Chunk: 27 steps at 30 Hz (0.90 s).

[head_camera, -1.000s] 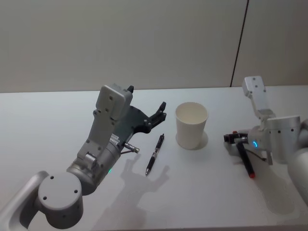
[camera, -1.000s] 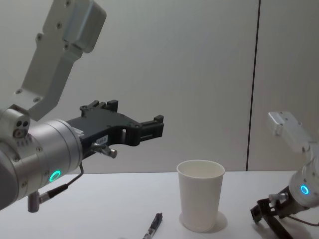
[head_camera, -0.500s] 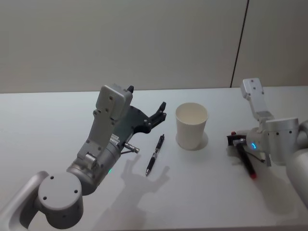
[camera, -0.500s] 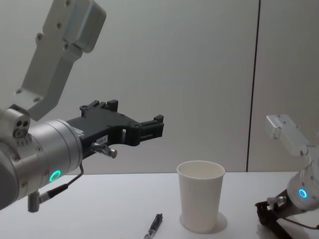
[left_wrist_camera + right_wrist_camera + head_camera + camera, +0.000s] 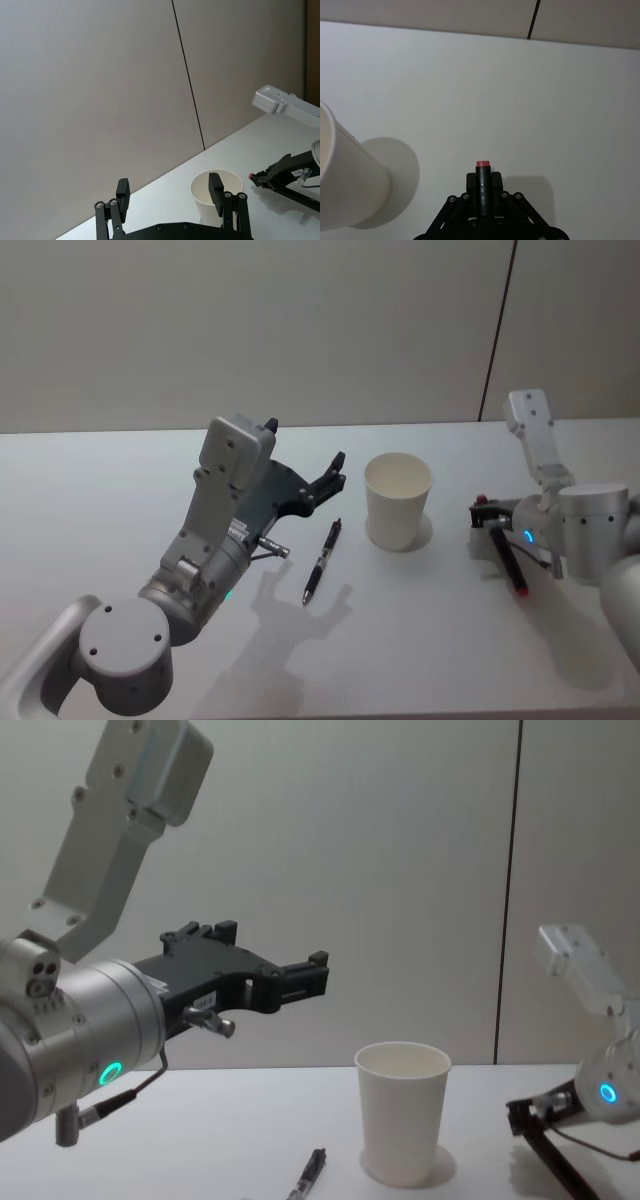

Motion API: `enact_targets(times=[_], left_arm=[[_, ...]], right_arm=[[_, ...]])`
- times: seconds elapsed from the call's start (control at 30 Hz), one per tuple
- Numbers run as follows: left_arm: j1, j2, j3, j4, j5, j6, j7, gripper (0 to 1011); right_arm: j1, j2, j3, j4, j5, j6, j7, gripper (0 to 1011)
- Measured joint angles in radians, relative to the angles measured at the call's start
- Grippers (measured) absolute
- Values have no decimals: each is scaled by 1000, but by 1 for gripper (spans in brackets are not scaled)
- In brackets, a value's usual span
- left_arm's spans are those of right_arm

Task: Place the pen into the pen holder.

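Note:
A black pen (image 5: 506,556) with red ends hangs slanted in my right gripper (image 5: 489,517), which is shut on its upper part, to the right of the pen holder. The right wrist view shows the pen's red end (image 5: 482,164) sticking out beyond the right gripper (image 5: 483,192). The pen holder, a white paper cup (image 5: 398,501), stands upright at mid table, also seen in the chest view (image 5: 403,1122). A second black pen (image 5: 322,561) lies on the table left of the cup. My left gripper (image 5: 334,473) hovers open above that pen, with nothing between its fingers (image 5: 216,186).
The white table (image 5: 120,490) runs wide to the left and front. A grey wall with a dark vertical seam (image 5: 497,330) stands behind. The cup's shadow (image 5: 395,172) falls on the table beside it.
My right gripper has risen a little with the red-ended pen, lifting its lower end. The left arm, the cup and the lying pen have not moved.

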State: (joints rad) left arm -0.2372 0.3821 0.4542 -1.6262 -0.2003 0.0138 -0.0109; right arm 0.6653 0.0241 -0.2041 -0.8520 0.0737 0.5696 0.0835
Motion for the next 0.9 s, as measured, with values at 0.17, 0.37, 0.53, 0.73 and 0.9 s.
enact_targets(times=[0.17, 0.37, 0.53, 0.73, 0.9], left_arm=[[0, 0, 0, 0, 0, 0, 0, 999], [0, 0, 0, 0, 0, 0, 0, 1000], [0, 0, 0, 0, 0, 0, 0, 1000], [0, 0, 0, 0, 0, 0, 0, 1000], [0, 0, 0, 0, 0, 0, 0, 1000]], right_arm=[[-20, 6, 3, -46, 0, -44, 9, 159], [-44, 13, 6, -101, 3, -101, 19, 159], [-66, 19, 9, -148, 7, -159, 27, 159], [-84, 24, 11, -188, 11, -225, 35, 159], [-99, 27, 11, -220, 14, -296, 43, 159]])
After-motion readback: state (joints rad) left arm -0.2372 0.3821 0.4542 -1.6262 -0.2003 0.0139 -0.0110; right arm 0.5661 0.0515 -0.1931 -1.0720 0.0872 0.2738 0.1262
